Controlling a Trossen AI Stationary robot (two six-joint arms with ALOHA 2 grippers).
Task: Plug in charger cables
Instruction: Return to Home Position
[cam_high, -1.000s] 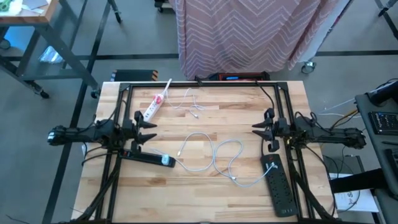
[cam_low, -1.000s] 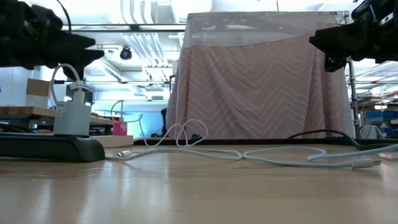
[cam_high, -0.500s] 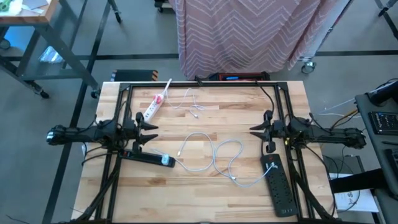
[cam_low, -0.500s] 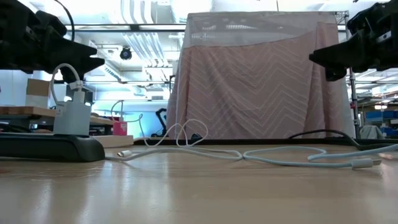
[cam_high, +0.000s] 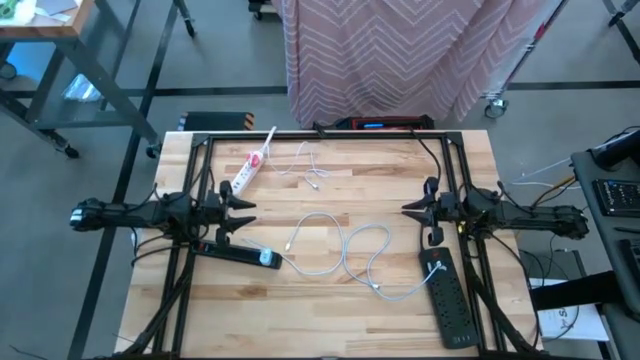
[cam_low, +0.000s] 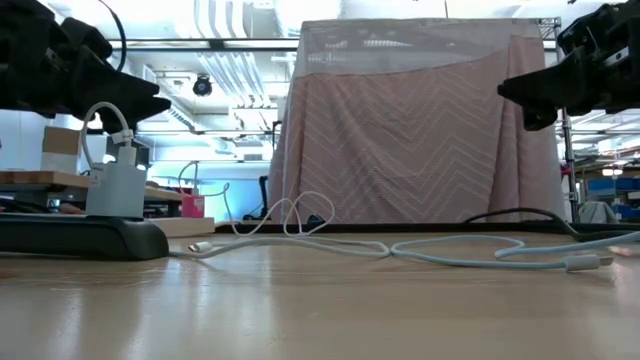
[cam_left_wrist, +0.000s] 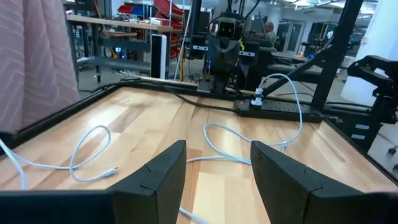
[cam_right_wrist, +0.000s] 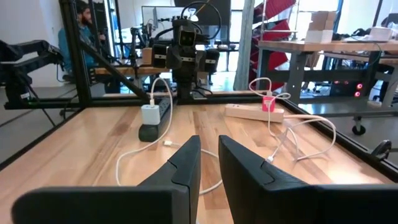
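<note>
Left gripper: hovers over the table's left side, just to the far side of the left black power strip; its fingers are spread wide with nothing between them
Right gripper: hovers over the table's right side, near the far end of the right black power strip; its fingers stand close together with a narrow gap, gripping nothing
Pink adapter: seated in the white power strip, which lies slanted at the far left of the table; a thin white cord leaves it and trails right across the far middle of the wood
Pale adapter: stands upright in the right end of the left black power strip; a white cable arcs out of its top
Long white cable: lies in loose loops across mid-table, between the two black strips; one small end connector rests bare on the wood; which loop belongs to which plug cannot be told
White plug: sits in the far end of the right black power strip, with a white cable running from it toward the loops
Table: light wooden planks inside a black frame
Beyond the table: a pink zigzag curtain hangs past the far edge; a person stands in the room beyond the left side
</note>
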